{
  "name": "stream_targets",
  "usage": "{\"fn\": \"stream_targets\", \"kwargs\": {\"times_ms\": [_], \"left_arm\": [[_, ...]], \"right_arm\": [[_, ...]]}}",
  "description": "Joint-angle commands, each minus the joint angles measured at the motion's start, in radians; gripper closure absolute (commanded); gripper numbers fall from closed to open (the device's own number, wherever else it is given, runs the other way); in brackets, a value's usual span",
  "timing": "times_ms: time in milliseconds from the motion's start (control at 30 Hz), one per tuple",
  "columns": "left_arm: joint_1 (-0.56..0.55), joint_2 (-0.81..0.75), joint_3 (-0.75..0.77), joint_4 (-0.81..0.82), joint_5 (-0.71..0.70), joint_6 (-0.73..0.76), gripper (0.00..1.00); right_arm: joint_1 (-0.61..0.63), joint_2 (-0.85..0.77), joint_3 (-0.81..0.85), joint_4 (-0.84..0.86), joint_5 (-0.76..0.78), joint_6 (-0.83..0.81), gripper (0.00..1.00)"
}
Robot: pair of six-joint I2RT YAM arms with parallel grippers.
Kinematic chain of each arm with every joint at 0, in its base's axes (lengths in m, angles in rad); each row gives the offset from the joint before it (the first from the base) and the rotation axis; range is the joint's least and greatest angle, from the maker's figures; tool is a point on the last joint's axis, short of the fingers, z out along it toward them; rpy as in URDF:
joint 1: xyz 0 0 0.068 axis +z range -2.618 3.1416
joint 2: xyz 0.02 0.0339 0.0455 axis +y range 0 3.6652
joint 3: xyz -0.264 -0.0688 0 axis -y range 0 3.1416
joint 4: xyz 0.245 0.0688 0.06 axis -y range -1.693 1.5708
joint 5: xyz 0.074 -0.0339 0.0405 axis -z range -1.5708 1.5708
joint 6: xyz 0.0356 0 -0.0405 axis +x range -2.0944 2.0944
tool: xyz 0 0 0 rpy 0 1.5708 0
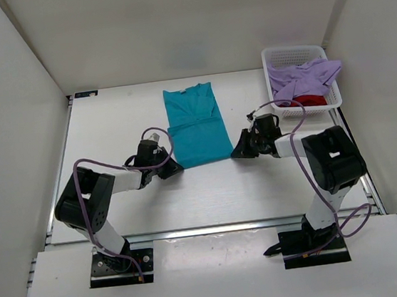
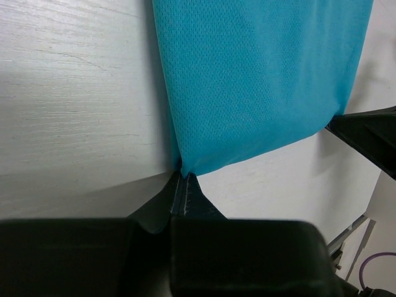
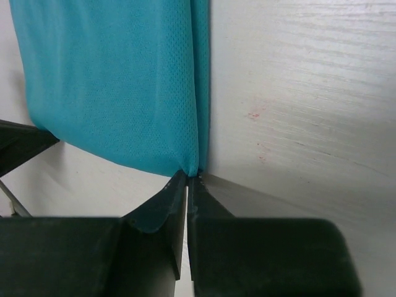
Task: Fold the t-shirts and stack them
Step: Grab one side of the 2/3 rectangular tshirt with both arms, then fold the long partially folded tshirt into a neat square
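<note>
Teal cloth of the turquoise t-shirt [image 1: 196, 124] lay mid-table, already folded narrow, its near corners pinched by closed fingers: the left gripper [image 2: 184, 179] on the near-left corner, the right gripper [image 3: 187, 178] on the near-right. Both bites looked thin, right at the hem, so a corner might slip on lifting, or uneven pulls could skew the fold. Bare table [image 1: 109, 123] gave room on the left and far side; the white basket [image 1: 274, 57] at far right, holding the lavender t-shirt [image 1: 305, 77] and red t-shirt [image 1: 313, 99], crowded that side.
</note>
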Motion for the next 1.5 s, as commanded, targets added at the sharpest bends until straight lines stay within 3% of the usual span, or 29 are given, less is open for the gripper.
{"fn": "stream_targets", "kwargs": {"times_ms": [0, 167, 400, 500, 567, 700, 867, 933, 1000, 1167, 1200, 1267, 1367, 1433, 1467], "left_arm": [[-0.006, -0.045, -0.001, -0.066, -0.049, 0.021, 1.0], [-0.038, -0.173, -0.092, -0.149, -0.075, 0.059, 1.0], [-0.221, -0.601, -0.375, -0.377, -0.126, -0.023, 1.0], [-0.317, -0.828, -0.423, -0.48, -0.147, -0.127, 1.0], [-0.28, -0.951, -0.39, -0.532, -0.14, -0.132, 1.0], [-0.1, -0.878, -0.153, -0.549, -0.042, -0.001, 1.0], [0.085, -0.527, 0.138, -0.455, -0.023, 0.098, 1.0], [0.139, -0.387, 0.207, -0.39, 0.026, 0.095, 1.0], [0.172, -0.213, 0.328, -0.385, -0.014, 0.112, 1.0], [0.268, 0.128, 0.504, -0.352, -0.013, 0.087, 1.0], [0.277, 0.154, 0.547, -0.347, 0.006, 0.075, 1.0], [0.302, 0.239, 0.612, -0.359, 0.026, 0.064, 1.0], [0.322, 0.222, 0.626, -0.332, -0.034, 0.049, 1.0], [0.342, 0.193, 0.599, -0.307, -0.066, 0.032, 0.97], [0.359, 0.184, 0.597, -0.284, -0.058, 0.035, 0.88]], "right_arm": [[0.02, -0.003, 0.017, 0.026, 0.023, -0.01, 1.0], [0.084, -0.152, -0.126, 0.012, 0.073, 0.037, 1.0], [0.293, -0.493, -0.386, -0.133, 0.199, 0.094, 1.0], [0.383, -0.633, -0.395, -0.226, 0.236, 0.137, 1.0], [0.381, -0.661, -0.34, -0.281, 0.26, 0.128, 1.0], [0.326, -0.521, -0.035, -0.353, 0.265, -0.002, 1.0], [0.189, -0.231, 0.306, -0.365, 0.192, -0.074, 1.0], [0.135, -0.061, 0.506, -0.388, 0.175, -0.102, 1.0], [0.092, 0.143, 0.676, -0.445, 0.11, -0.125, 1.0], [0.043, 0.563, 1.301, -0.682, 0.02, -0.18, 1.0], [0.039, 0.659, 1.366, -0.71, 0.009, -0.179, 1.0], [0.037, 0.782, 1.661, -0.782, -0.011, -0.176, 0.99], [0.038, 0.966, 2.019, -0.856, -0.068, -0.136, 0.87], [0.016, 0.928, 1.962, -0.804, -0.105, -0.11, 0.76], [0.012, 0.917, 1.93, -0.81, -0.099, -0.108, 0.64]]}}
